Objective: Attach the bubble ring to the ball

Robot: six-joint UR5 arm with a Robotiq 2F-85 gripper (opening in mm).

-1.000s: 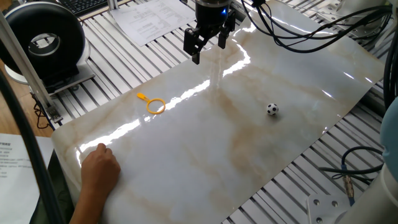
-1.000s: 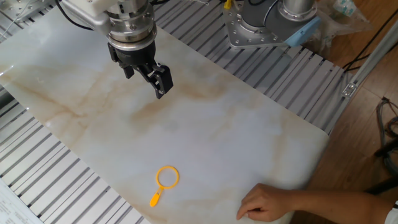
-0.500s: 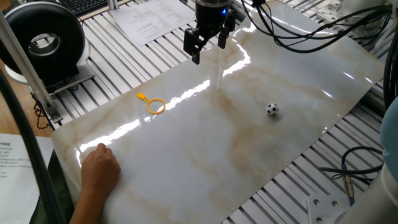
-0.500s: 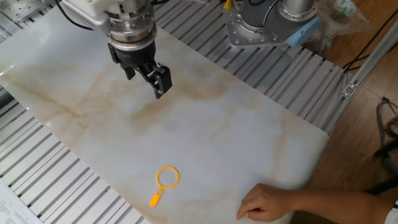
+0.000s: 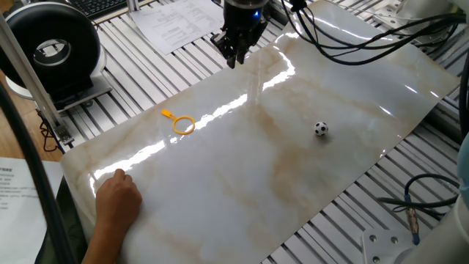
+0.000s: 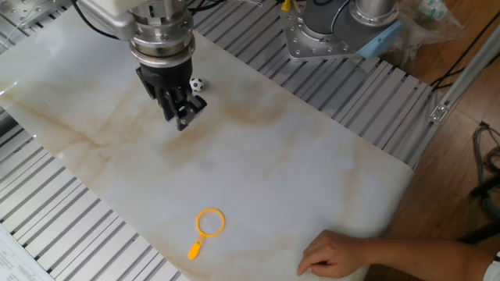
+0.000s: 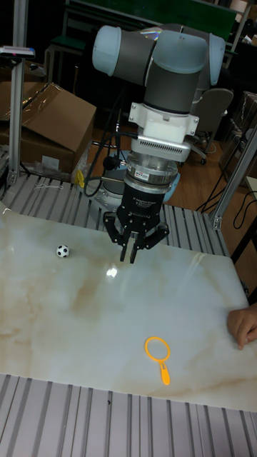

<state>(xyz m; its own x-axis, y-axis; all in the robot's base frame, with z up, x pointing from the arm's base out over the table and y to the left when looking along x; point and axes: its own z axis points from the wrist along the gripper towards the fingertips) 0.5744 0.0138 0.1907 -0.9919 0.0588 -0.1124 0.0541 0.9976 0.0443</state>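
Note:
The bubble ring (image 5: 183, 125) (image 6: 210, 222) (image 7: 158, 350), a thin orange-yellow hoop with a short stub handle, lies flat on the marble sheet (image 5: 242, 176). The ball (image 5: 321, 129) (image 6: 196, 83) (image 7: 63, 251), tiny and white with black patches, rests on the same sheet far from the ring. My gripper (image 5: 234, 59) (image 6: 181, 121) (image 7: 130, 255) hangs above the sheet between them, closer to the ball in the other fixed view, and touches neither. Its fingers converge to a near-closed tip with nothing between them.
A person's hand (image 5: 117, 198) (image 6: 336, 254) (image 7: 245, 325) presses on the sheet's corner nearest the ring. A black round device (image 5: 51, 48) and papers (image 5: 176, 22) lie beyond the sheet. The robot base (image 6: 328, 31) and cables stand at the far edge.
The gripper has kept its heading, but its fingers, spread wide before, now stand close together. Ring, ball and hand have not moved.

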